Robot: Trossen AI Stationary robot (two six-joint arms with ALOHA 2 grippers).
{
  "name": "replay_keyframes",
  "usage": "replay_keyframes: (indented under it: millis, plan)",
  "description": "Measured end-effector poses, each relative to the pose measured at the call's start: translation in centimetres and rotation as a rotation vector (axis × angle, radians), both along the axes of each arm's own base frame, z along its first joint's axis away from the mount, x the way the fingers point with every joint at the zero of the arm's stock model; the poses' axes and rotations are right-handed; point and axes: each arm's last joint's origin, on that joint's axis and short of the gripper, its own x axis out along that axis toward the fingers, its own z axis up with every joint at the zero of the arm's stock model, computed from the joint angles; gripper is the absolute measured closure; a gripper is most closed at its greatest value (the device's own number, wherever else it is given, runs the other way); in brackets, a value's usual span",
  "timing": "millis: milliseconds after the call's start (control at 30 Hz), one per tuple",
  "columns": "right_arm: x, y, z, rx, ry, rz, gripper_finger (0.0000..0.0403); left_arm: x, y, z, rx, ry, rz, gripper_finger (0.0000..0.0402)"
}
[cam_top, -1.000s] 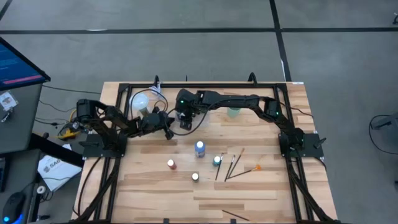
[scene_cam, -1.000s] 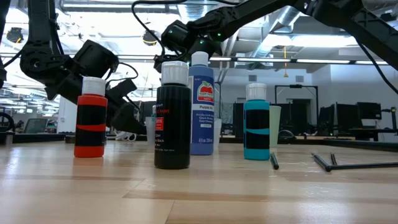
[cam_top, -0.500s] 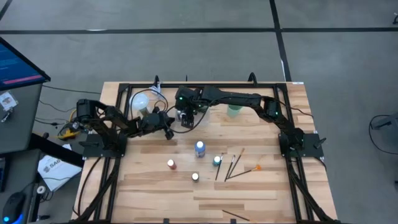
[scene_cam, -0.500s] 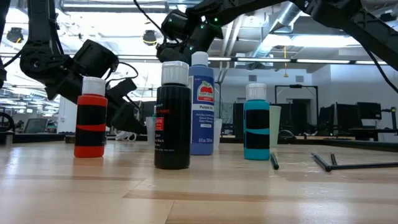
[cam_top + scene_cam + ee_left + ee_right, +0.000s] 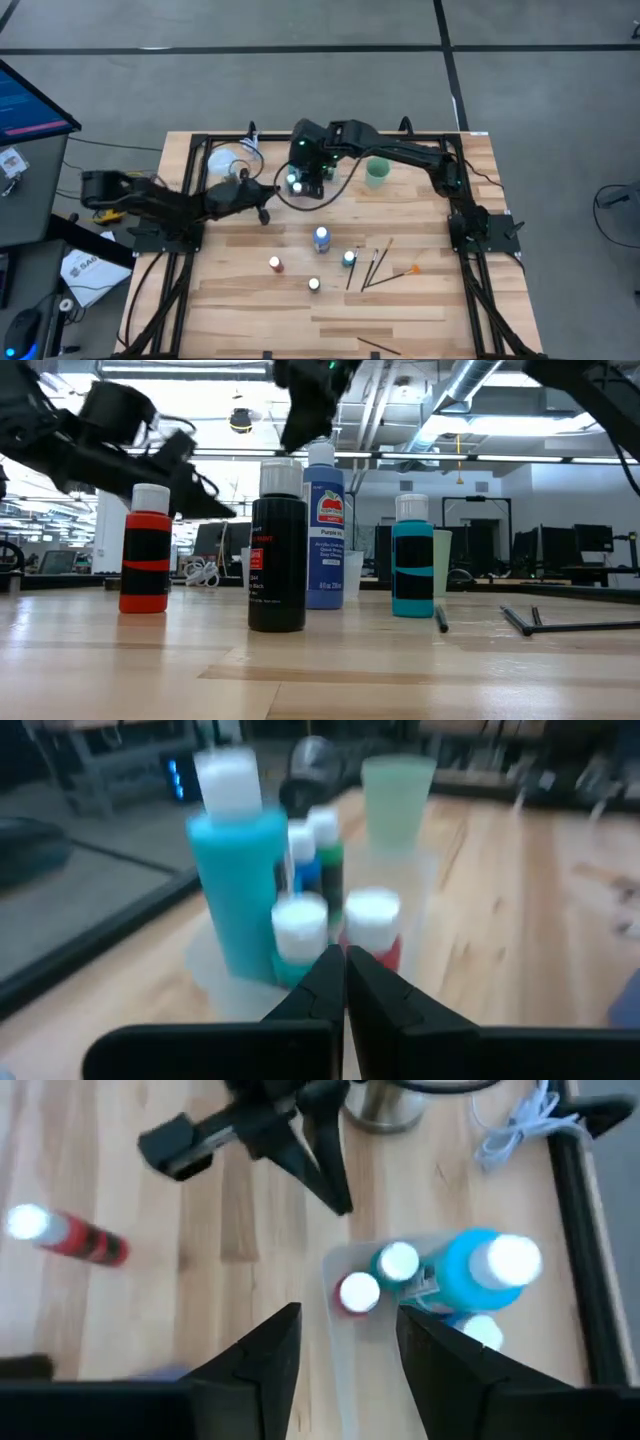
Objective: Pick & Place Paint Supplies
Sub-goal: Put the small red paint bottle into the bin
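Note:
A clear tray [image 5: 303, 192] near the far edge holds several white-capped bottles: a tall teal one [image 5: 470, 1270], a red one [image 5: 358, 1294] and smaller ones [image 5: 322, 845]. My right gripper [image 5: 350, 1350] hovers open above the tray, pointing down. My left gripper [image 5: 345, 965] is shut, level, just left of the tray [image 5: 415, 890] and apart from it. Blue [image 5: 321, 238], red [image 5: 274, 264], black [image 5: 314, 285] and teal [image 5: 348, 259] bottles stand upright mid-table. Thin brushes [image 5: 372, 265] lie flat right of them, one orange-tipped [image 5: 413, 269].
A translucent green cup [image 5: 377, 172] stands right of the tray. A white round object [image 5: 225, 160] and a coiled white cable [image 5: 520, 1130] sit at the far-left corner inside the black frame [image 5: 200, 145]. Bare wood lies near the front edge [image 5: 330, 325].
My right gripper has risen and moved toward the far edge, now standing higher over the tray. My left arm has stretched out low from the left, and its gripper has lifted off the table and shifted slightly toward the left edge. The bottles on the table have stayed put.

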Motion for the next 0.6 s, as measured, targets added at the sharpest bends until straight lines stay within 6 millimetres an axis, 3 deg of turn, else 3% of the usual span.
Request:
replay_keyframes:
  millis: [267,467,600]
  plan:
    - [-2.3,2.4,5.0,-0.063,-0.141,0.092,0.0271,-1.5,-2.4,3.8,0.045,-0.244,-0.169,0.0401]
    - [-3.7,4.2,7.1,-0.094,-0.181,0.164,0.0292,-3.0,-4.6,6.2,0.075,-0.396,-0.304,0.0401]
    - [-4.4,4.8,7.5,-0.076,-0.17,0.189,0.0303,-4.0,-5.4,6.3,0.06,-0.363,-0.245,0.0401]
